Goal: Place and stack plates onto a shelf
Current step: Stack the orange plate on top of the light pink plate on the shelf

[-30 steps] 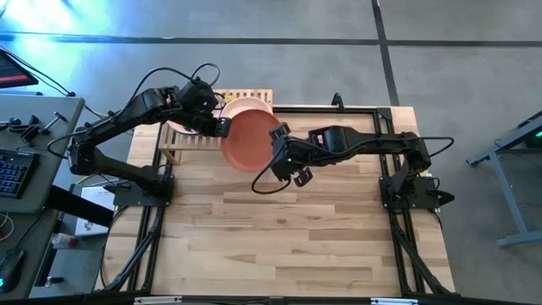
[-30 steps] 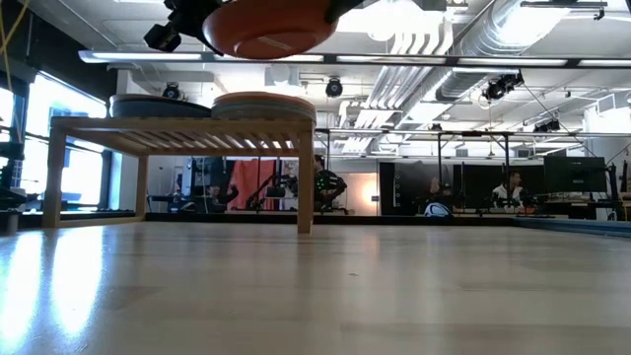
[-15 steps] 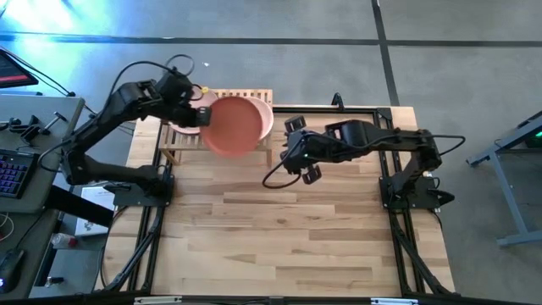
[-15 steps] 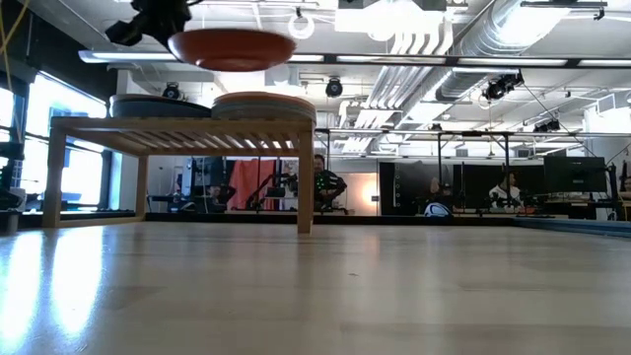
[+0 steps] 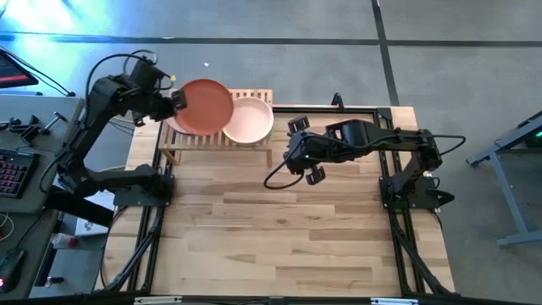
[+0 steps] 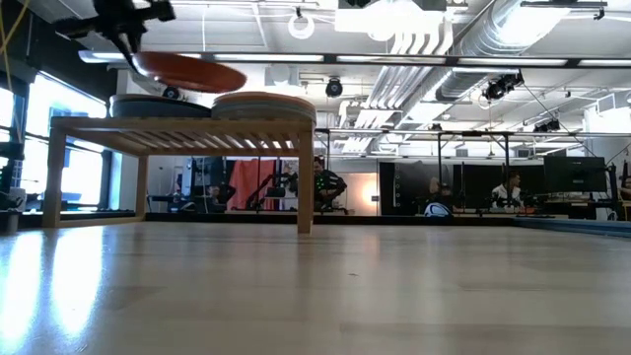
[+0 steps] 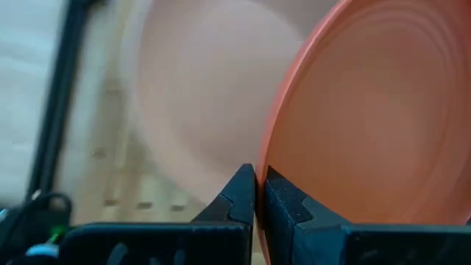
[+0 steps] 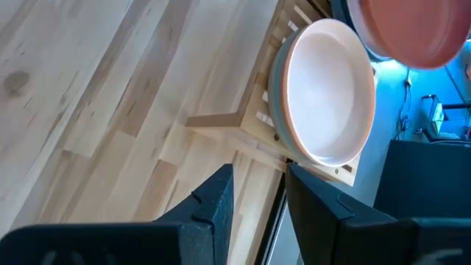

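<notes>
Above the left half of the shelf (image 5: 218, 140), at the far left corner of the table (image 5: 288, 229), the terracotta plate (image 5: 203, 106) hangs in the air, tilted, with one edge lower than the other in the low view. The left gripper (image 5: 175, 100) is clamped tight on its rim, the two fingers (image 7: 283, 206) pressed together on the edge. Under it on the shelf a dark stack of plates (image 6: 158, 105) lies on the left side. Beside that stack, on the right side of the shelf, sits a second stack (image 6: 264, 104) whose top plate is pale pink (image 5: 248, 119); the terracotta plate overlaps its edge from above. The right gripper (image 5: 303, 165) hovers over the table just beside the shelf's right end, its fingers (image 8: 212, 199) parted and holding nothing.
</notes>
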{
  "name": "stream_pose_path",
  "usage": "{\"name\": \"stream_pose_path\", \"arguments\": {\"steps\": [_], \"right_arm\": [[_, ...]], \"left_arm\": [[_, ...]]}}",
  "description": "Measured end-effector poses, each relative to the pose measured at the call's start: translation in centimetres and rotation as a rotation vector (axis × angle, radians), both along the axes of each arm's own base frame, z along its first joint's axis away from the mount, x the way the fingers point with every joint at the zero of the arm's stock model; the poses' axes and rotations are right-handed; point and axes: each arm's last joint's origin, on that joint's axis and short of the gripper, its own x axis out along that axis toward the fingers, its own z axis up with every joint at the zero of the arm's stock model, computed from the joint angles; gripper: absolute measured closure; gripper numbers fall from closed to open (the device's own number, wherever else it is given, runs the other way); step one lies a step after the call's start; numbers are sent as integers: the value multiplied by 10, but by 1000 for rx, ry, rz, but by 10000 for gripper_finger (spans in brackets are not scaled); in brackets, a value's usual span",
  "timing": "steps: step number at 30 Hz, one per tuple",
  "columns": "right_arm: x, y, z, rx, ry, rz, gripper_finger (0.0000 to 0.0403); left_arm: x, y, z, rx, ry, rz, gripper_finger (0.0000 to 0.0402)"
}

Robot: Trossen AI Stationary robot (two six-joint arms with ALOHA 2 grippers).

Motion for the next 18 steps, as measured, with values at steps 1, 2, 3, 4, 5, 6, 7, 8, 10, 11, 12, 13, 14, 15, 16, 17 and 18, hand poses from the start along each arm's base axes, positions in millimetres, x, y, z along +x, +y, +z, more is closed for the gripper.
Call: {"name": "stream_pose_path", "arguments": {"steps": [1, 2, 3, 4, 5, 6, 7, 8, 10, 11, 12, 13, 14, 15, 16, 17, 18], "right_arm": [[0, 0, 0, 1, 5, -2, 295], [-1, 0, -1, 3, 7, -6, 295], [-1, 0, -1, 5, 11, -9, 295], [-2, 0, -1, 9, 14, -15, 295], [-2, 0, -1, 12, 15, -20, 295], [-2, 0, -1, 17, 15, -28, 295], [-2, 0, -2, 22, 16, -34, 295], [-3, 0, -2, 26, 17, -41, 295], [-3, 0, -2, 28, 18, -45, 295], [-3, 0, -2, 28, 20, -45, 295], [-3, 0, -2, 28, 21, -45, 295], [-3, 0, -2, 28, 22, -45, 295], [-3, 0, -2, 28, 22, -45, 295], [-3, 0, -2, 28, 22, -45, 295], [-3, 0, -2, 28, 22, -45, 295], [-3, 0, -2, 28, 22, -45, 295], [-3, 0, -2, 28, 22, -45, 295]], "left_arm": [[-4, 0, 0, -13, 5, 32, 401], [-9, 0, -1, -29, 12, 62, 401], [-13, -1, -1, -45, 21, 87, 401], [-17, -1, -2, -66, 32, 111, 401], [-21, -2, -3, -88, 44, 134, 401], [-25, -3, -4, -111, 56, 155, 401], [-28, -3, -4, -121, 61, 174, 401], [-30, -1, -4, -117, 58, 190, 401], [-31, 2, -3, -104, 38, 209, 401], [-32, 3, -3, -101, 29, 216, 401], [-32, 5, -3, -100, 22, 221, 401], [-33, 6, -4, -107, 21, 226, 401], [-33, 8, -5, -115, 24, 230, 401], [-33, 9, -5, -121, 30, 230, 401], [-34, 11, -6, -124, 35, 229, 401], [-34, 12, -7, -128, 39, 230, 401], [-33, 14, -8, -132, 43, 226, 401]]}}
